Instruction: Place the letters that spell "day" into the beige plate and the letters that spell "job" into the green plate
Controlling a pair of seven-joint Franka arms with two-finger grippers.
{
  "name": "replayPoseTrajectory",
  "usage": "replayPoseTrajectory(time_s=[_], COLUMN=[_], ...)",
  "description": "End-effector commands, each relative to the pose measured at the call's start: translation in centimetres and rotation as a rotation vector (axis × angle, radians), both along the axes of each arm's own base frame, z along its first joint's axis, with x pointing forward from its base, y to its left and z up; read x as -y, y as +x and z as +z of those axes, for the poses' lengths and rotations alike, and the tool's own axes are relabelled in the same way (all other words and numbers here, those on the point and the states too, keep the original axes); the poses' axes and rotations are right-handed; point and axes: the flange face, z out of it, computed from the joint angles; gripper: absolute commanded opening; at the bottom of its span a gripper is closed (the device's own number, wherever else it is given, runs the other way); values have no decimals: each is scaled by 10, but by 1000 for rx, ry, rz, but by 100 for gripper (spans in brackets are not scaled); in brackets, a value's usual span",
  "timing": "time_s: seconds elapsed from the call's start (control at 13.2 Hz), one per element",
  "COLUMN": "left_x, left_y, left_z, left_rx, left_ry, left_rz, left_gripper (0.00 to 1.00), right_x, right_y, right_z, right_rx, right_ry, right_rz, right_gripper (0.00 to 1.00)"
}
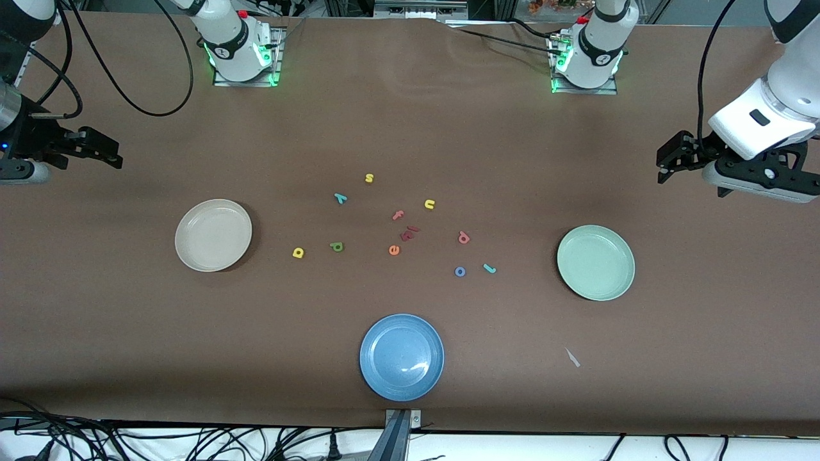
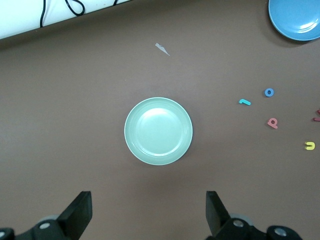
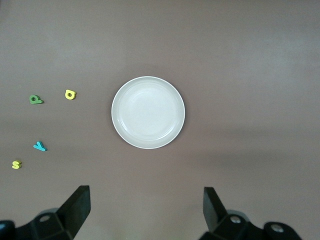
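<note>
Yellow "a" (image 1: 298, 253) lies closest to the beige plate (image 1: 213, 235) and my right tool (image 1: 96, 148); both tools, left tool (image 1: 672, 157) included, hang released, empty.

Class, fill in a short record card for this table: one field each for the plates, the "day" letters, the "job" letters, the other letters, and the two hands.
beige plate: empty, toward the right arm's end
green plate: empty, toward the left arm's end
blue plate: empty, nearest the front camera
day letters: green d, yellow a, teal y, all on the table
job letters: teal j, blue o, pink b, all on the table
other letters: s, u, f, e, and a dark red one near the f
left hand: open, above the green plate
right hand: open, above the beige plate
</note>
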Motion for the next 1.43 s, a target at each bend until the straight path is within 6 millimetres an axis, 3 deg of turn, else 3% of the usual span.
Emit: replayPoseTrajectory(time_s=[0.0, 0.6, 1.06, 1.36], left_x=[-2, -3, -7, 6], left_y=[3, 3, 12, 12], left_z=[6, 4, -17, -23], left_rx=[-6, -10, -47, -60], left_ry=[-10, -8, -3, -13], left_rz=[-2, -6, 9, -9], left_gripper=[100, 100, 100, 100], right_x=[0, 1, -5, -7], right_y=[0, 0, 1, 0], right_z=[2, 2, -3, -5], right_rx=[-1, -2, -11, -18], right_ry=[-3, -3, -2, -1], right_rz=[3, 0, 9, 16], right_gripper=[100, 100, 100, 100])
